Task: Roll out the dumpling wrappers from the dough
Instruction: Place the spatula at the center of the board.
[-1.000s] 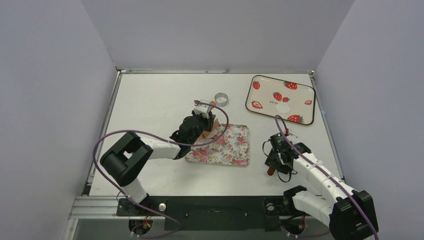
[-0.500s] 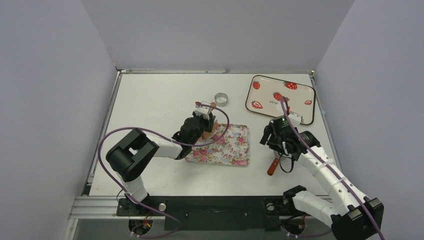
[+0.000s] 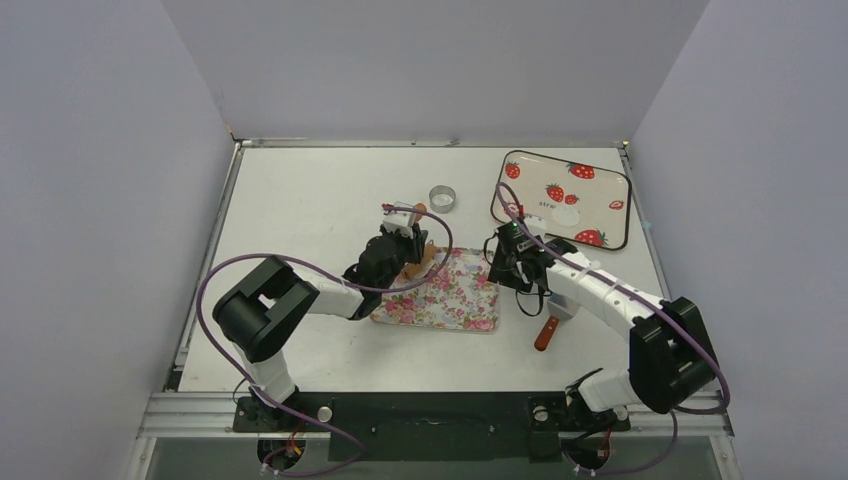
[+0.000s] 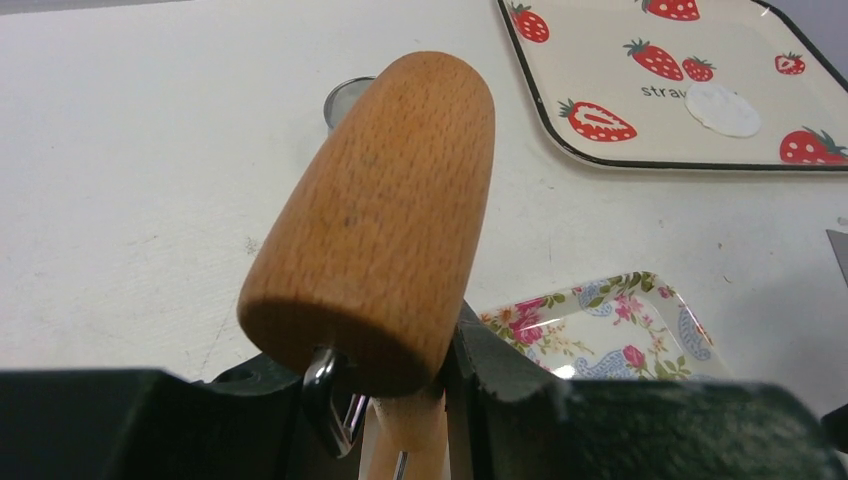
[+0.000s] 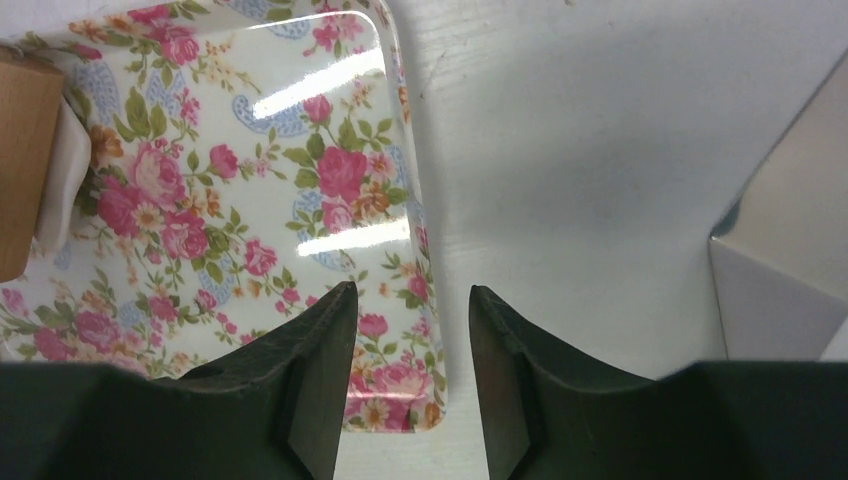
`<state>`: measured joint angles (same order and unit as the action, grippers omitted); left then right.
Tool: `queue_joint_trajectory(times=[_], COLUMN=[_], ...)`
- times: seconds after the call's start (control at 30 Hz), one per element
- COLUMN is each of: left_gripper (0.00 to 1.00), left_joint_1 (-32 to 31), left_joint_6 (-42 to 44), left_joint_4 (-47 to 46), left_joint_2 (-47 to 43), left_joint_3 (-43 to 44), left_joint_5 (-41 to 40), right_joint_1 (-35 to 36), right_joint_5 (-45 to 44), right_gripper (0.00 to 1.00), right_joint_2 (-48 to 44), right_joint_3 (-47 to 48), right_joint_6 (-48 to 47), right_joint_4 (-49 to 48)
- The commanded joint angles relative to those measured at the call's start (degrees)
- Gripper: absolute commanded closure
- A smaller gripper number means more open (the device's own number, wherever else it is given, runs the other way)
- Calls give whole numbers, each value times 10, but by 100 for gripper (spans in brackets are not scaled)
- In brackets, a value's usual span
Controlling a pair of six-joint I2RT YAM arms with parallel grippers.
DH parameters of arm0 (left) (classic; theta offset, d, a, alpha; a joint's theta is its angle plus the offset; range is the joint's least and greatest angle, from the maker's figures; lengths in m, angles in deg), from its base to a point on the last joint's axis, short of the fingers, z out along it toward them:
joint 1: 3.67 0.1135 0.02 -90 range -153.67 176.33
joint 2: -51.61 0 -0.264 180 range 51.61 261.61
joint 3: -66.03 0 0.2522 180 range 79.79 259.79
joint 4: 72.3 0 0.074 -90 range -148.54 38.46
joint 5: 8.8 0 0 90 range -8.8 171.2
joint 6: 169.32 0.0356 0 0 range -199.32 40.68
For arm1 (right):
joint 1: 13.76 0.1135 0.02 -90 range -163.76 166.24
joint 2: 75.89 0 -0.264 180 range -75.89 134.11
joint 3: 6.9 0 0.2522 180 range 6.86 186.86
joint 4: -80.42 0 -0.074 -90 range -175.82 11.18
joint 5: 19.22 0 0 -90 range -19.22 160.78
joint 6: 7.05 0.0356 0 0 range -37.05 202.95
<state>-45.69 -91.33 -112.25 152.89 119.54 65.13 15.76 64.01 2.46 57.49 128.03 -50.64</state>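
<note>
Pinched in left fingers: handle of wooden roller, slanted down against dough at left end of floral tray, centre of frame, likely to press it flat. Spread and empty over that tray's right edge: right fingers, probably to steady it. Parked on strawberry tray, upper right: one finished dumpling wrapper. Above centre, metal ring. On desk right of floral tray, red-handled spatula, near right arm. Nothing seen blocking roller.
</note>
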Motion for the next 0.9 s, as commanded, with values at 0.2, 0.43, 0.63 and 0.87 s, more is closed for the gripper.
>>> queue_joint_trajectory(times=[0.2,0.43,0.63,0.87], left_gripper=[100,100,100,100], left_joint_1=[21,22,36,28], left_joint_6=[-29,-7,20,86], left_joint_4=[34,14,17,-12], left_joint_2=[13,10,4,-41], left_joint_3=[-63,-92,-106,-111], left_joint_5=[-15,-23,-32,112], right_joint_1=[-5,-4,-2,9], right_joint_5=[6,23,26,9], right_gripper=[70,84,100,97], right_joint_2=[123,165,173,147], right_joint_3=[49,31,5,24], right_joint_6=[-50,-76,-69,-80], right_joint_4=[-102,-124,-135,-90])
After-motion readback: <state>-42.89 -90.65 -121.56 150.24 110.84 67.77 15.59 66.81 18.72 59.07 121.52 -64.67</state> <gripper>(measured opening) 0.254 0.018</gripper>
